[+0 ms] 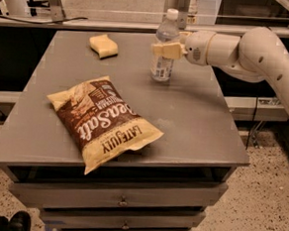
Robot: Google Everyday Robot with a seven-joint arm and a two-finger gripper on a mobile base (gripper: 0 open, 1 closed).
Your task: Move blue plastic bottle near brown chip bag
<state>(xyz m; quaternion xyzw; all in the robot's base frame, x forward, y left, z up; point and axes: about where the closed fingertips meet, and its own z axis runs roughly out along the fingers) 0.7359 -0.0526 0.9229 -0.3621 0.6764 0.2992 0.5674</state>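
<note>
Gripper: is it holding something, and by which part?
The gripper, over the table's far side, holds the blue plastic bottle by its upper body, below the shoulder.

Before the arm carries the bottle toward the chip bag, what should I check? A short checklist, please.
1. Tool at the blue plastic bottle, below its cap: ok.
2. Bottle upright on the table: ok.
3. Hold on the bottle firm: cannot tell.
4. Way to the brown chip bag free: ok; the sponge lies off to the side.
5. Bare spot beside the bag: ok.

Robot lab, pincer (pixel 164 50) above grey drawer cabinet (pixel 199 116)
</note>
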